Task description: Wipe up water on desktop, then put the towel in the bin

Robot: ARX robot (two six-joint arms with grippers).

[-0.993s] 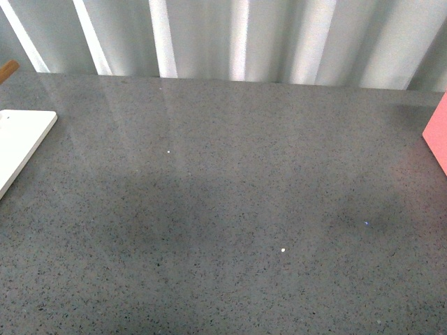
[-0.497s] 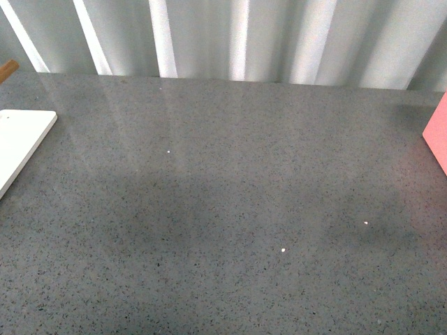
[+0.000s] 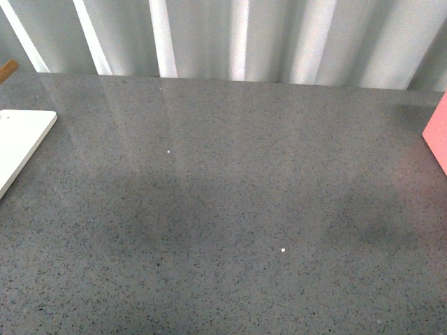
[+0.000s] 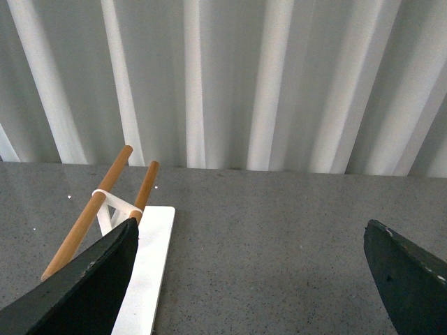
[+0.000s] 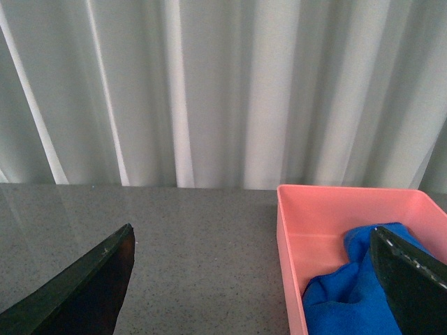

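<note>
**A:** Front view first. What does it give us?

**B:** Only the tabletop (image 3: 230,230), glossy dark grey and finely speckled like stone. I see no puddle or wet sheen on it, just a couple of tiny white specks. A flat white board (image 3: 21,143) pokes in at one edge and a pink corner of the bin (image 3: 438,132) at the other. Neither arm shows.

**A:** Left wrist view?

**B:** The left gripper (image 4: 255,269) has its jaws spread wide, nothing between them. Beyond lies the same speckled surface, and the white board carries a rack of two round wooden rods (image 4: 105,202) on a white bracket. Pleated pale curtains (image 4: 279,77) hang behind.

**A:** Right wrist view?

**B:** The right gripper (image 5: 258,276) is likewise spread apart and empty. The towel (image 5: 353,283), bright blue and softly crumpled, lies inside the bin, a smooth pink rectangular box with thin straight walls standing on the tabletop.

**A:** So how far along?

**B:** By my reading, finished: the surface looks dry and the towel is binned. At most the arms need to retire.
</note>
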